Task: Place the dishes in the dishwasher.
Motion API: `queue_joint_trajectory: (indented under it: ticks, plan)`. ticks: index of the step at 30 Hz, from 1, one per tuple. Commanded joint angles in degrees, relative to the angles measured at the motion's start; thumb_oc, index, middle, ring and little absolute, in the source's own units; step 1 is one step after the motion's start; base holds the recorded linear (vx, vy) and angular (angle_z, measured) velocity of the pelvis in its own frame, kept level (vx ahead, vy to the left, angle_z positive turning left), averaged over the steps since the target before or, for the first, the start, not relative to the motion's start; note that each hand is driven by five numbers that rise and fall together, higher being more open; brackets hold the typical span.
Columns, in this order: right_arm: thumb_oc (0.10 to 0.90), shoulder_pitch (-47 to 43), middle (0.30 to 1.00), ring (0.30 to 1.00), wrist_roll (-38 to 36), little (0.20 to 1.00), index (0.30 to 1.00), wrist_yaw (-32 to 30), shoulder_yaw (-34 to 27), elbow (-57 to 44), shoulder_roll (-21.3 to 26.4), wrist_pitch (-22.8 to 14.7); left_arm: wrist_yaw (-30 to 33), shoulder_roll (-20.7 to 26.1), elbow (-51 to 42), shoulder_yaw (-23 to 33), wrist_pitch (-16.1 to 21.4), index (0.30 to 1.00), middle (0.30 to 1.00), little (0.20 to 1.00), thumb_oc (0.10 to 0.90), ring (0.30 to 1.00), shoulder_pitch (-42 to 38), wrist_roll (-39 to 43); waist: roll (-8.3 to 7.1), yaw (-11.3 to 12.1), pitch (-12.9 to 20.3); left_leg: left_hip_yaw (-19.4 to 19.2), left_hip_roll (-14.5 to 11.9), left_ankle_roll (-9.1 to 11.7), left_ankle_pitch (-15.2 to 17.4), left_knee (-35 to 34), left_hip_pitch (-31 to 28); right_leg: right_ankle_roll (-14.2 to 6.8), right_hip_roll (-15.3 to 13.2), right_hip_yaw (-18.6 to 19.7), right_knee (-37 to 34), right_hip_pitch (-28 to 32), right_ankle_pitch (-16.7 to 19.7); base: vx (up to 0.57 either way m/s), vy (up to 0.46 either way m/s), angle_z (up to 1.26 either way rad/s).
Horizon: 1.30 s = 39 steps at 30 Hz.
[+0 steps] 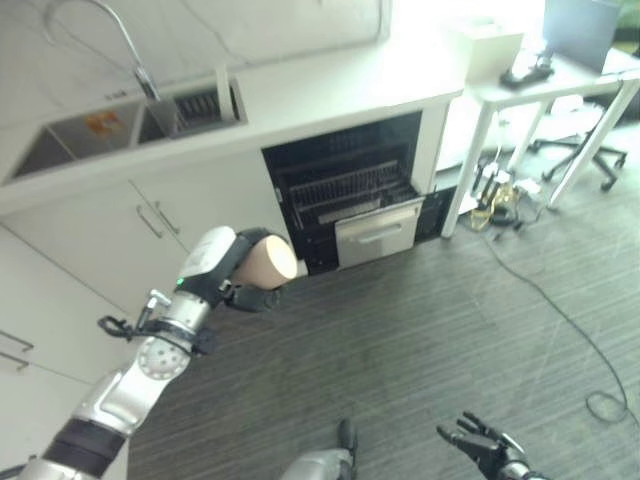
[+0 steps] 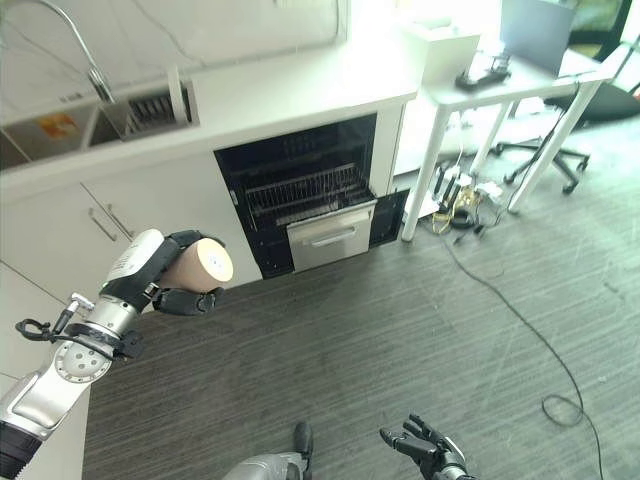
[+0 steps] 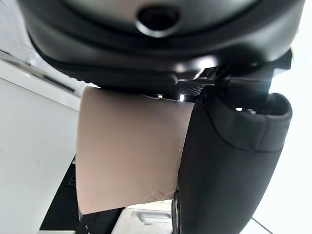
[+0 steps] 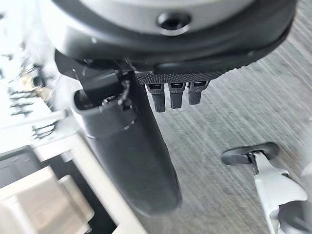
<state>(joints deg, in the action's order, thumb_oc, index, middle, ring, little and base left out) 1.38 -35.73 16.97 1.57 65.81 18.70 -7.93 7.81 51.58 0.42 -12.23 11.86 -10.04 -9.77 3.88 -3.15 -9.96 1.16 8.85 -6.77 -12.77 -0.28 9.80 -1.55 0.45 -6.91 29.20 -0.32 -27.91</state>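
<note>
Up front, left hand (image 1: 245, 285) fingers curl round a tan cup (image 1: 268, 262); right hand (image 1: 485, 445) fingers spread, empty.

steel sink (image 1: 90, 135) with curved faucet (image 1: 110, 35) in white counter (image 1: 330, 85), white desk (image 1: 560, 75), office chair (image 1: 590, 155), grey carpet (image 1: 450, 320)

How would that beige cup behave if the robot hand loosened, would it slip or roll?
The smooth beige round cup looks rigid, keeping its shape inside the curled left robot hand. Its plain, even surface suggests it could slide out if the hold loosened. Being cylindrical and held on its side, it would probably roll on the floor.
</note>
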Motion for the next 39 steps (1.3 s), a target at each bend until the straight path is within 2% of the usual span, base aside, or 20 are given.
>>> queue_joint_trajectory:
  ticks: [1,10,12,14,16,17,20,21,22,24,26,27,28,29,30,31,32,35,38,39]
  plan:
    - [0.800,-5.06,0.900,0.900,1.65,0.900,0.900,0.93,1.27,-1.27,2.04,-2.94,3.03,2.68,-2.33,10.50,4.68,0.300,0.300,0.300,0.400,0.300,-6.84,2.74,1.75,0.96,0.99,-4.18,-5.82,6.84,22.17,17.47,-2.21,-4.03,-2.66,0.50,-12.01,-2.73,16.53,0.04,-0.002,0.57]
    - [0.800,-4.33,0.900,0.900,3.72,0.900,0.900,0.20,1.27,-1.87,0.61,-2.83,0.57,4.16,-4.16,12.64,4.61,0.300,0.300,0.300,0.400,0.300,-6.37,5.27,0.90,1.29,2.06,-5.63,-6.43,5.01,24.62,17.47,-3.84,-4.53,-3.05,-2.07,-12.01,-2.69,16.95,0.01,0.019,0.23]
    - [0.800,-5.04,0.900,0.900,4.41,0.900,0.900,0.16,1.57,-3.22,0.43,-2.62,0.78,3.85,-5.32,13.27,4.54,0.300,0.300,0.300,0.400,0.300,-6.41,4.53,1.59,1.44,1.29,-6.49,-7.50,3.98,25.12,17.47,-4.69,-4.88,-1.94,-5.05,-12.01,-0.45,20.43,0.01,0.117,-0.19]
    - [0.800,-5.43,0.900,0.900,3.93,0.900,0.900,-0.21,2.01,-5.58,0.13,-2.38,2.28,3.57,-5.75,12.48,4.16,0.300,0.300,0.300,0.400,0.300,-7.53,2.93,2.31,0.64,-0.75,-6.71,-8.01,2.69,25.55,17.47,-5.87,-6.90,-2.21,-5.20,-0.45,-4.99,24.59,-0.05,0.086,-0.17]
    - [0.800,-5.72,0.900,0.900,3.23,0.900,0.900,0.30,2.33,-6.47,0.33,-2.24,2.74,3.62,-5.44,11.41,3.63,0.300,0.300,0.300,0.400,0.300,-9.16,2.67,2.45,0.18,-2.21,-6.71,-8.50,2.48,25.60,17.47,-6.95,-7.24,-4.21,-4.69,8.24,-9.07,26.52,0.03,-0.044,0.08]
    - [0.800,-6.29,0.900,0.900,3.19,0.900,0.900,1.44,2.80,-6.25,0.41,-2.56,3.32,2.89,-5.39,10.25,3.16,0.300,0.300,0.300,0.400,0.300,-10.51,1.66,1.70,0.10,-2.74,-6.04,-8.42,3.12,25.72,17.47,-8.09,-7.12,-6.84,-3.40,4.47,-9.78,27.90,0.16,-0.224,0.13]
    - [0.800,-6.76,0.900,0.900,4.22,0.900,0.900,2.32,3.65,-7.09,0.12,-2.86,4.28,2.15,-5.46,8.57,2.10,0.300,0.300,0.300,0.400,0.300,-12.38,0.13,0.34,-0.16,-2.67,-3.44,-8.85,4.85,26.42,17.47,-9.85,-7.46,-10.37,-0.37,-10.43,-5.56,28.09,0.24,-0.382,0.20]
    - [0.800,-6.72,0.900,0.900,4.48,0.900,0.900,2.57,3.79,-7.68,0.11,-2.72,4.68,2.30,-5.23,8.23,1.84,0.300,0.300,0.300,0.400,0.300,-12.89,0.27,-0.56,-0.30,-2.85,-2.42,-8.64,5.45,27.17,17.47,-10.68,-8.21,-12.66,1.43,-12.01,-5.98,28.38,0.28,-0.574,0.63]
    - [0.800,-6.66,0.900,0.900,4.43,0.900,0.900,3.00,3.82,-8.23,0.00,-2.53,5.50,3.02,-4.37,7.49,2.04,0.300,0.300,0.300,0.400,0.300,-13.68,0.97,-2.42,-0.23,-2.83,-1.03,-8.24,6.45,28.96,17.47,-11.99,-10.27,-16.71,6.04,-12.01,-8.67,28.91,0.28,-0.619,0.53]
    - [0.800,-6.89,0.900,0.900,5.29,0.900,0.900,4.61,3.81,-8.34,0.06,-2.07,6.19,4.91,-3.03,7.23,2.27,0.300,0.300,0.300,0.400,0.300,-14.39,3.40,-3.50,0.39,-2.47,1.83,-9.97,8.19,30.63,17.47,-13.37,-12.50,-18.97,11.68,-12.01,-10.97,29.51,0.35,-0.832,0.39]
    - [0.800,-7.38,0.900,0.900,6.16,0.900,0.900,5.83,3.96,-9.17,0.34,-0.53,5.62,5.68,-3.00,8.69,2.67,0.300,0.300,0.300,0.400,0.300,-13.34,4.34,-3.41,1.46,-2.17,2.34,-12.67,9.51,30.45,17.47,-13.64,-13.39,-19.10,9.88,-12.01,-10.01,27.75,0.29,-0.837,0.80]
    - [0.800,-8.38,0.900,0.900,7.53,0.900,0.900,5.96,5.35,-9.03,0.33,0.45,5.20,5.54,-3.48,10.74,2.56,0.300,0.300,0.300,0.400,0.300,-10.18,5.24,-3.17,2.48,-1.52,2.55,-16.50,11.14,29.25,17.47,-14.48,-13.40,-18.11,6.27,-12.01,-9.06,26.07,0.28,-0.980,0.91]
    - [0.800,-8.82,0.900,0.900,5.08,0.900,0.900,4.34,6.54,-9.78,0.54,1.65,4.99,4.34,-5.47,12.19,2.61,0.300,0.300,0.300,0.400,0.300,-7.31,4.58,-2.70,2.47,-1.42,1.70,-20.30,12.16,25.19,17.47,-13.77,-12.00,-15.82,4.36,-12.01,-7.59,23.78,0.25,-1.114,0.40]
    - [0.800,-8.72,0.900,0.900,4.52,0.900,0.900,3.15,7.06,-9.75,0.97,1.51,4.29,2.19,-8.55,12.94,1.95,0.300,0.300,0.300,0.400,0.300,-5.39,2.99,-2.19,2.12,-1.43,-0.77,-24.90,13.00,16.00,17.47,-11.64,-9.46,-13.55,1.69,-12.01,-5.25,21.45,0.15,-0.901,1.03]
    - [0.800,-8.36,0.900,0.900,4.07,0.900,0.900,2.77,7.02,-8.87,1.23,0.49,3.29,1.02,-9.82,12.64,2.30,0.300,0.300,0.300,0.400,0.300,-5.72,2.71,-2.06,1.64,-1.52,-3.52,-26.88,13.14,11.67,17.47,-10.35,-7.75,-12.74,-0.16,-12.01,-4.18,20.39,0.10,-0.822,1.47]
    - [0.800,-7.89,0.900,0.900,3.70,0.900,0.900,2.31,6.80,-7.93,1.39,-0.72,2.78,0.27,-10.22,12.02,2.56,0.300,0.300,0.300,0.400,0.300,-6.53,2.30,-1.91,0.97,-1.57,-7.03,-27.39,13.04,10.64,17.47,-9.89,-6.69,-12.18,-2.03,-12.01,-3.49,19.82,0.07,-0.669,1.93]
    - [0.800,-7.16,0.900,0.900,1.65,0.900,0.900,1.28,6.08,-6.44,1.74,-2.49,2.40,-0.52,-10.03,10.49,3.43,0.300,0.300,0.300,0.400,0.300,-8.54,2.55,-1.45,0.02,-1.82,-12.55,-27.83,13.77,7.42,17.80,-8.86,-5.01,-11.35,-4.98,-12.01,-1.99,18.62,0.07,-0.562,1.90]
    - [0.800,-7.01,0.900,0.900,1.32,0.900,0.900,1.90,4.90,-3.73,2.05,-3.65,1.66,-1.52,-9.66,9.09,1.09,0.300,0.300,0.300,0.400,0.300,-11.20,1.75,-1.33,0.23,-1.99,-13.22,-19.07,11.64,13.45,18.99,-7.01,-4.56,-11.14,-6.43,-12.01,-0.63,17.61,0.14,-0.297,1.54]
    - [0.800,-7.05,0.900,0.900,1.69,0.900,0.900,1.90,4.66,-3.06,1.19,-3.43,1.98,-1.49,-9.09,8.22,0.72,0.300,0.300,0.300,0.400,0.300,-11.57,1.25,1.05,0.81,-1.86,-16.02,-8.27,8.88,19.44,17.47,-2.82,-4.48,-7.53,-6.74,-12.01,0.35,16.46,0.23,-0.107,-0.69]
    - [0.800,-6.93,0.900,0.900,2.81,0.900,0.900,1.11,5.32,-3.69,0.21,-3.43,2.65,-1.73,-8.88,9.33,2.45,0.300,0.300,0.300,0.400,0.300,-9.52,0.44,1.86,1.84,-1.24,-16.51,-6.80,7.57,19.79,17.47,-0.05,-4.09,-5.08,-6.09,-12.01,1.16,15.04,0.32,-0.027,-1.01]
